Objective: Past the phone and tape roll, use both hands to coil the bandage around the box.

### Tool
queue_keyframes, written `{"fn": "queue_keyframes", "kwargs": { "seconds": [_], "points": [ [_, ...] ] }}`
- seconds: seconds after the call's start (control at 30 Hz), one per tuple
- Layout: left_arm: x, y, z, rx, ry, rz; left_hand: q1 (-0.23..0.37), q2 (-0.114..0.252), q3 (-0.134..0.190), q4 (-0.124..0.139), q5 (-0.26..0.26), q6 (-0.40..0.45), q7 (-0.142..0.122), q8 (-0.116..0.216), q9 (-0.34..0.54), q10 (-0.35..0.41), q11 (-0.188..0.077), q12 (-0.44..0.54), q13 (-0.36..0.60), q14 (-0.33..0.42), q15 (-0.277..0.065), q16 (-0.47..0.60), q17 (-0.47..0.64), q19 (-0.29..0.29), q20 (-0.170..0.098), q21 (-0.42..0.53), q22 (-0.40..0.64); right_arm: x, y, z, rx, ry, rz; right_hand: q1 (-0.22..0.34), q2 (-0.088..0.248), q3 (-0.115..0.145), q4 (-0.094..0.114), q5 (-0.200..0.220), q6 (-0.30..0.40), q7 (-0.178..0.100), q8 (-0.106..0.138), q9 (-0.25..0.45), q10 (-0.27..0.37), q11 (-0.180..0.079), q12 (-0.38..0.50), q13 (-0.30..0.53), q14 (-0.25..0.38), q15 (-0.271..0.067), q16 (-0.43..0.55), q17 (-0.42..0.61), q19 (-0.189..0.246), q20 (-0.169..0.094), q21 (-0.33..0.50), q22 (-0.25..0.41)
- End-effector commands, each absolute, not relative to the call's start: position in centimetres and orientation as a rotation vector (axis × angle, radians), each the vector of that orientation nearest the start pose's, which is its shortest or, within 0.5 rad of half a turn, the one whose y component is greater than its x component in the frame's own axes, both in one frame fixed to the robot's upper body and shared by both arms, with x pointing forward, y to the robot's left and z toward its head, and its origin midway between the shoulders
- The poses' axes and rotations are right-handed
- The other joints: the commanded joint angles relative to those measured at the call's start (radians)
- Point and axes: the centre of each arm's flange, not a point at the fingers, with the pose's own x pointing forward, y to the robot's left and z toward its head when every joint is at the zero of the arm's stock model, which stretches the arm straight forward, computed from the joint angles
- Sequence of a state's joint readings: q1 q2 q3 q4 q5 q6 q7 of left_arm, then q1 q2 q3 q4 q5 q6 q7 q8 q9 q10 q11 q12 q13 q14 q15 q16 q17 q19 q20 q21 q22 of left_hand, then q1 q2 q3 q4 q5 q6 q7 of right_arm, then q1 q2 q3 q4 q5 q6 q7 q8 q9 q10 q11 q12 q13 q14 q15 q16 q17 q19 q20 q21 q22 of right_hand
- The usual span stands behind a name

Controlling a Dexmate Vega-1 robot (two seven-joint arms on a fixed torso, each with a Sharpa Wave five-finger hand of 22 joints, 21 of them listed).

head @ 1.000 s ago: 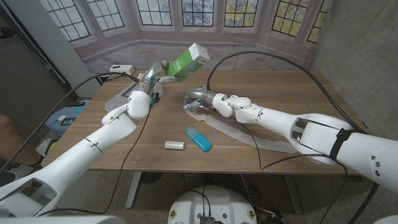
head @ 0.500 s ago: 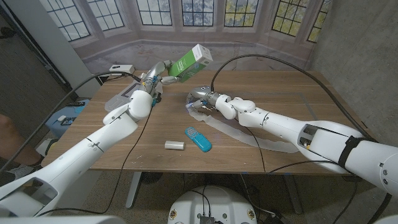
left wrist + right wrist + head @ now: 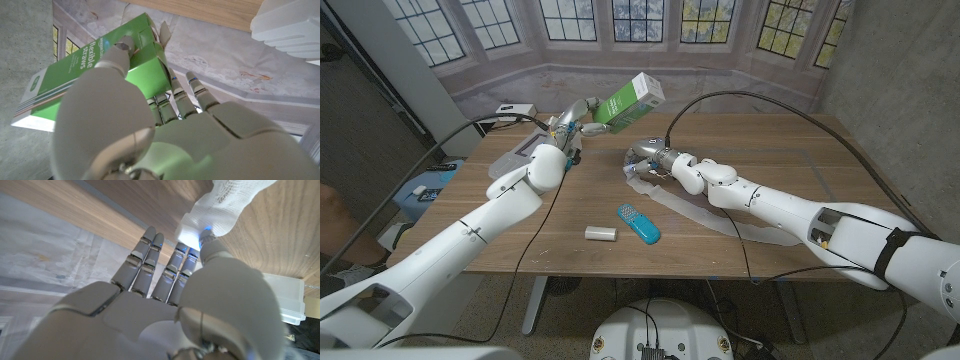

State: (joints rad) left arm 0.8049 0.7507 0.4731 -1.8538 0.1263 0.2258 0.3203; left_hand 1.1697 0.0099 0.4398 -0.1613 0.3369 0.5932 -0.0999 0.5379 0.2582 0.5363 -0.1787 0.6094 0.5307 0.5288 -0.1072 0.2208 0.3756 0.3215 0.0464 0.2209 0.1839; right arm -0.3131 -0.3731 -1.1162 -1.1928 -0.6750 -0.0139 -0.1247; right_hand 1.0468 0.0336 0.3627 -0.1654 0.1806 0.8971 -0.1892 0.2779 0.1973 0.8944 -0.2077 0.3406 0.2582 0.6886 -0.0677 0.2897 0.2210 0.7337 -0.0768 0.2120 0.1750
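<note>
Raised left robot hand [image 3: 572, 122] grips box [image 3: 629, 102]; right robot hand [image 3: 654, 157] seemingly pinches bandage [image 3: 692, 208].

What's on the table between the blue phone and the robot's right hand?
In the head view, the white bandage trails from the right hand past the phone; otherwise bare wooden table.

I see the green-and-white cardboard box [image 3: 629, 101] raised off the table, tilted, gripped at its lower end by my left hand [image 3: 576, 118]. The white gauze bandage [image 3: 692, 209] lies unrolled on the wood, trailing from my right hand [image 3: 652, 156], whose fingertips [image 3: 206, 239] pinch one end. Box and bandage are apart.
</note>
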Motion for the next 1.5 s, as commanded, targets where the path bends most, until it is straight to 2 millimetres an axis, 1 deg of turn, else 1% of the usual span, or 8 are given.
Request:
{"fn": "queue_keyframes", "kwargs": {
  "seconds": [0.03, 0.13, 0.67, 0.77, 1.17, 1.5],
  "points": [
    [57.5, 24.1, 8.4, 0.872, -0.763, 0.154, -0.01, 0.036, 0.003, 0.005, 0.004, 0.036, 0.028, 0.202, 0.004, 0.023, -0.014, 0.003, 0.16, 0.004, 0.001, -0.006, 0.004, -0.009, 0.0, 0.001, 0.005, 66.8, -3.4, 1.8, -1.606, -0.846, 0.165, 0.012, 0.003, -0.005, 0.0, 0.0, 0.013, 0.0, 0.009, 0.005, 0.011, 0.003, 0.005, 0.005, 0.013, -0.164, 0.007, 0.006, 0.012, -0.062, 0.004, 0.001],
    [57.7, 24.0, 8.4, 0.877, -0.762, 0.147, -0.01, 0.035, 0.003, 0.005, 0.005, 0.034, 0.026, 0.203, 0.004, 0.023, -0.018, 0.003, 0.161, 0.004, 0.001, -0.006, 0.003, -0.009, 0.0, 0.001, 0.005, 67.0, -3.8, 1.8, -1.602, -0.837, 0.154, 0.015, 0.003, -0.005, -0.001, 0.0, 0.012, 0.001, 0.008, 0.006, 0.014, 0.002, 0.006, 0.005, 0.014, -0.165, 0.007, 0.006, 0.012, -0.063, 0.004, 0.001],
    [58.2, 23.5, 9.4, 0.911, -0.76, 0.107, -0.014, 0.035, 0.003, 0.006, 0.007, 0.032, 0.027, 0.209, 0.004, 0.025, -0.016, 0.001, 0.163, 0.002, 0.001, -0.009, 0.002, -0.01, 0.001, 0.0, 0.005, 68.1, -5.3, 2.0, -1.573, -0.807, 0.098, 0.024, 0.007, -0.011, 0.0, -0.001, 0.02, 0.003, 0.008, 0.008, 0.02, 0.002, 0.007, 0.006, 0.025, -0.165, 0.009, 0.01, 0.017, -0.066, 0.004, 0.001],
    [58.2, 23.3, 9.6, 0.916, -0.759, 0.1, -0.014, 0.035, 0.003, 0.006, 0.007, 0.032, 0.027, 0.21, 0.004, 0.023, -0.016, 0.0, 0.163, 0.002, 0.0, -0.009, 0.002, -0.01, 0.0, 0.0, 0.005, 68.0, -5.5, 2.2, -1.569, -0.809, 0.087, 0.026, 0.01, -0.012, 0.001, -0.002, 0.022, 0.004, 0.008, 0.009, 0.022, 0.002, 0.008, 0.006, 0.032, -0.166, 0.011, 0.012, 0.02, -0.07, 0.005, 0.002],
    [58.5, 23.1, 9.7, 0.929, -0.741, 0.06, -0.015, 0.034, 0.003, 0.006, 0.008, 0.031, 0.028, 0.214, 0.003, 0.026, -0.016, 0.0, 0.165, 0.0, 0.003, -0.01, 0.002, -0.013, 0.0, 0.0, 0.005, 67.9, -6.6, 3.4, -1.572, -0.816, 0.047, 0.03, 0.01, -0.016, 0.001, -0.002, 0.027, 0.005, 0.009, 0.01, 0.028, 0.003, 0.009, 0.006, 0.039, -0.166, 0.01, 0.013, 0.021, -0.073, 0.005, 0.002],
    [58.5, 22.8, 9.3, 0.934, -0.728, 0.004, -0.019, 0.036, 0.002, 0.009, 0.008, 0.031, 0.028, 0.217, 0.002, 0.025, -0.016, -0.001, 0.166, -0.002, 0.004, -0.011, 0.003, -0.015, 0.0, -0.001, 0.005, 67.7, -7.9, 3.9, -1.578, -0.819, 0.021, 0.033, 0.011, -0.019, 0.002, -0.002, 0.038, 0.005, 0.012, 0.011, 0.035, 0.004, 0.01, 0.005, 0.046, -0.167, 0.009, 0.013, 0.025, -0.074, 0.006, 0.002]
  ]
}}
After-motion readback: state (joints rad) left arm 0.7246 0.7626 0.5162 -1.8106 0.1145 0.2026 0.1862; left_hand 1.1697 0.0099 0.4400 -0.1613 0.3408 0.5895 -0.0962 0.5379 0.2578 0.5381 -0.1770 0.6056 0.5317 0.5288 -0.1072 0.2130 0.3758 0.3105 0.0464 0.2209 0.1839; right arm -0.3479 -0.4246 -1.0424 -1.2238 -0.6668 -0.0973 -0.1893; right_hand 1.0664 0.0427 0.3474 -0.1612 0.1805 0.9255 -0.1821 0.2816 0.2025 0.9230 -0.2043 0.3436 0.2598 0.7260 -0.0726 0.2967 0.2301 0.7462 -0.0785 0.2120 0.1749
